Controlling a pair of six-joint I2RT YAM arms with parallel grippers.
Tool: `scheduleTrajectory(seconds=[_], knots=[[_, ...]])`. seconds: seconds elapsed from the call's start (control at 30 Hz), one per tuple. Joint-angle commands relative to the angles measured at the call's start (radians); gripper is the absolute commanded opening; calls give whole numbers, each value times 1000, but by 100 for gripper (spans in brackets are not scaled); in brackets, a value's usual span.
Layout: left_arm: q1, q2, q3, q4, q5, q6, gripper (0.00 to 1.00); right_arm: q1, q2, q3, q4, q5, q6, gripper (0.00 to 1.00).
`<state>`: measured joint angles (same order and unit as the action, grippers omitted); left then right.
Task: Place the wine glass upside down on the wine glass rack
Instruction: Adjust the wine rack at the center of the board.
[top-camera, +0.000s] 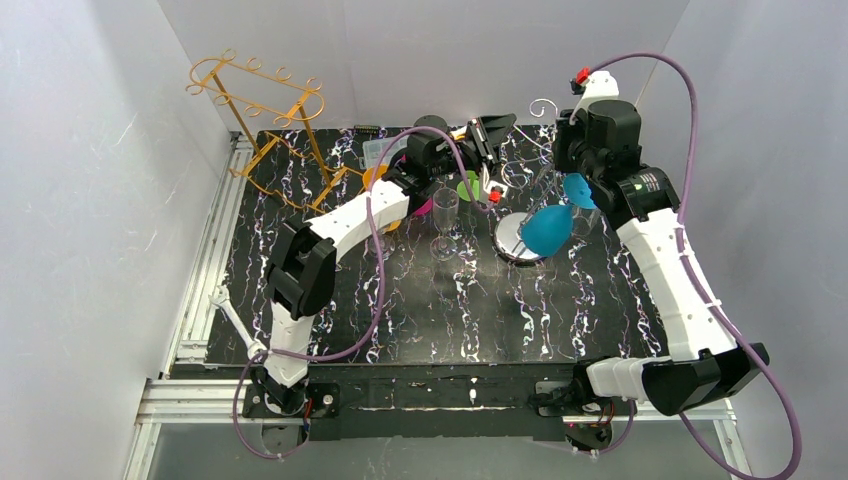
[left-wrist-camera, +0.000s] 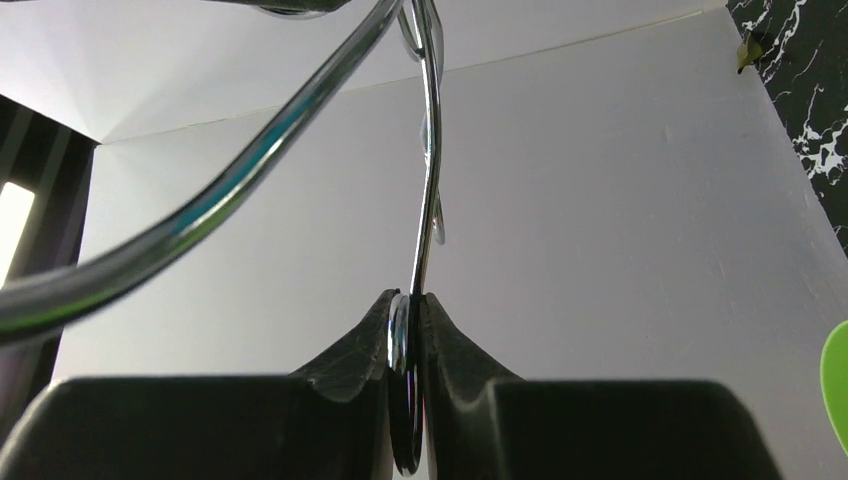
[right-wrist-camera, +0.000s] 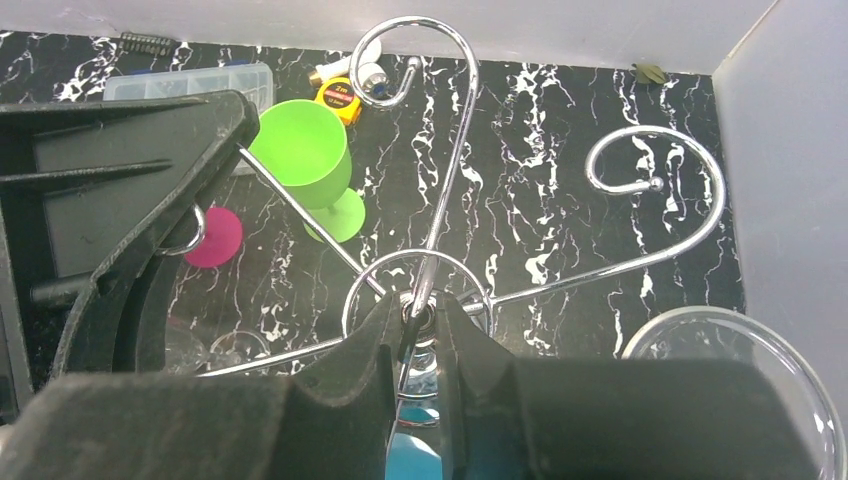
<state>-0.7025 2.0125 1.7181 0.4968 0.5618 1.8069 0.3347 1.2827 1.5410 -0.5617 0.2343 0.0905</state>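
The chrome wine glass rack (top-camera: 512, 238) stands on its round base right of the table's middle. Its curled arms (right-wrist-camera: 655, 255) spread out below my right wrist. My right gripper (right-wrist-camera: 420, 310) is shut on the top of its central post. My left gripper (left-wrist-camera: 410, 300) is shut on a wire loop (left-wrist-camera: 430, 150) of one arm, reaching in from the left (top-camera: 490, 140). A blue wine glass (top-camera: 548, 230) hangs tilted by the rack's base. A clear wine glass (top-camera: 444, 222) stands upright on the table, left of the rack and held by neither gripper.
A gold wire rack (top-camera: 265, 130) stands at the back left corner. A green glass (right-wrist-camera: 305, 160) and a pink base (right-wrist-camera: 215, 237) stand left of the chrome rack. A yellow tape measure (right-wrist-camera: 340, 93) and a clear box (right-wrist-camera: 190, 82) lie near the back wall. A clear glass rim (right-wrist-camera: 730, 385) sits at the right.
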Motion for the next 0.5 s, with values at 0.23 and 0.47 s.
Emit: scheduleTrajectory(seconds=[0.23,0.47], knots=[[30,34,171,82,-10,40,2,13,33,56,164,-45,-26,16],[59,33,166,82,-29,37,1,13,100,118,165,-45,-31,15]])
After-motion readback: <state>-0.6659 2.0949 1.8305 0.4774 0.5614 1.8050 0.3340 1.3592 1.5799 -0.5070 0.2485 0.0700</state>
